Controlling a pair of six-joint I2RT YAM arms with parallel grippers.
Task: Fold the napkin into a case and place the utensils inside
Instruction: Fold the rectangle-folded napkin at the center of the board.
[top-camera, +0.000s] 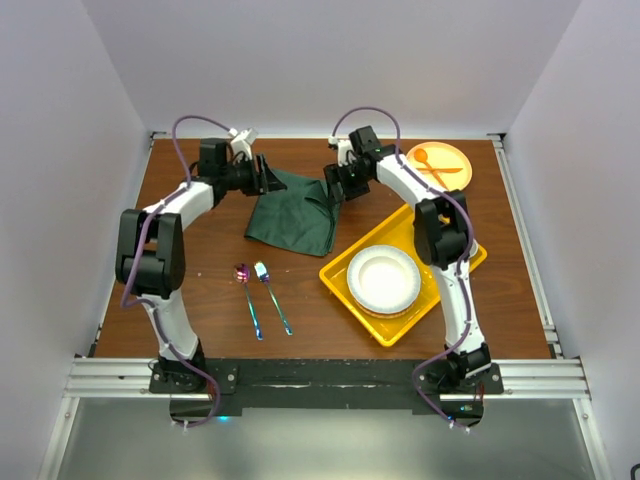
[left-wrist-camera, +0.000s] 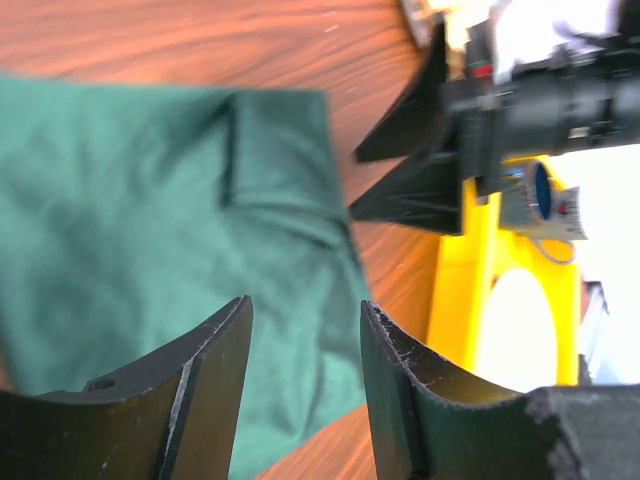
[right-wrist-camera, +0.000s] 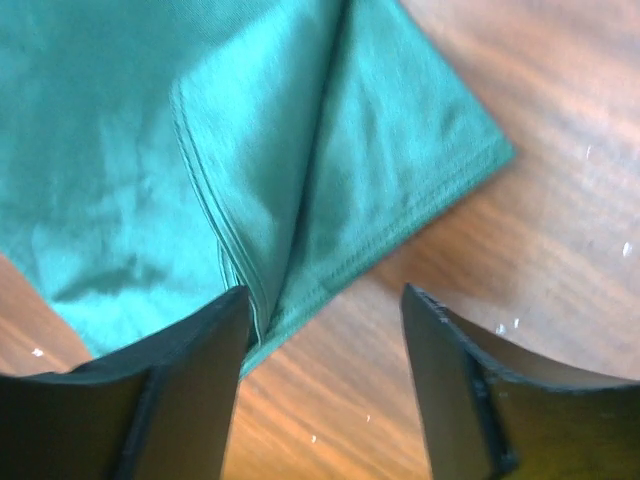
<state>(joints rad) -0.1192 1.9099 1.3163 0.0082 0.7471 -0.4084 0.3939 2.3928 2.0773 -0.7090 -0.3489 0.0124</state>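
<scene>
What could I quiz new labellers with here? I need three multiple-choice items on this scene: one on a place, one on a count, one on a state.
1. Where do the iridescent utensils lie?
A. on the bare table
B. in the yellow tray
C. on the white plates

2. How many orange utensils are on the orange plate?
A. one
B. two
C. four

3. How does the right pincer stand by the napkin?
A. shut on the cloth
B. open at the cloth's edge
C. shut on nothing

Answers:
1 A: both lie on the wood, apart from tray and plates.
2 B: an orange spoon and an orange fork lie crossed there.
3 B: the right wrist view shows its fingers wide apart, with the hem and bare wood between them.
</scene>
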